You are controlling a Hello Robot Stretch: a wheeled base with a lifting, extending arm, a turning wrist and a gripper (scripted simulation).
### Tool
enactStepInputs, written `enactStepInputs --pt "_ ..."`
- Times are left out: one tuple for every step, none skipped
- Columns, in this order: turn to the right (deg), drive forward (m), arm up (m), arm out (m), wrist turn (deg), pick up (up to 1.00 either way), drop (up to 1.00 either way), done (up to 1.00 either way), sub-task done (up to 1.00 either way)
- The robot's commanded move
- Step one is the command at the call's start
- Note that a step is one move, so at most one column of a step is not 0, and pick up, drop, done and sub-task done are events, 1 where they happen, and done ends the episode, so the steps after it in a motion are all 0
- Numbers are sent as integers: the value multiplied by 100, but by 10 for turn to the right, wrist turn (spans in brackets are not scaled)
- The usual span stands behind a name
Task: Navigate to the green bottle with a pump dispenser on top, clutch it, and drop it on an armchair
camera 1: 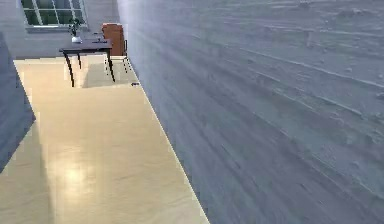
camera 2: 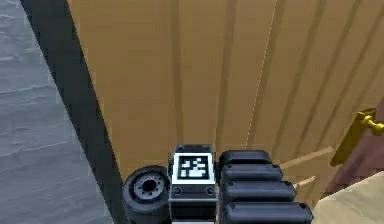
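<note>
Floor [camera 1: 95, 150]: you have pale wood boards running to the far end of the forward view.
Tabletop [camera 1: 92, 46]: dark, on thin legs standing on that floor, far ahead of you.
On tabletop: a small dark thing [camera 1: 74, 30] near its right end, too small to name.

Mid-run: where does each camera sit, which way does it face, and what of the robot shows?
Forward view: on the robot, looking ahead and somewhat down, past its own body, along a pale wood floor beside a grey wall toward a dark table near a window.
Arm side view: fixed on the body, facing sideways at a wooden door with a brass handle; the arm, its white marker and probably the gripper show at the bottom, jaws not made out.
Shared: likely the grey wall, at the arm side view's left.
</note>
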Motion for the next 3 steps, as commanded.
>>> enactStepInputs --pt "-330 0 0 0 0 0 0 0 0" --pt "0 100 0 0 0 0 0 0 0" --pt "0 100 0 0 0 0 0 0 0"
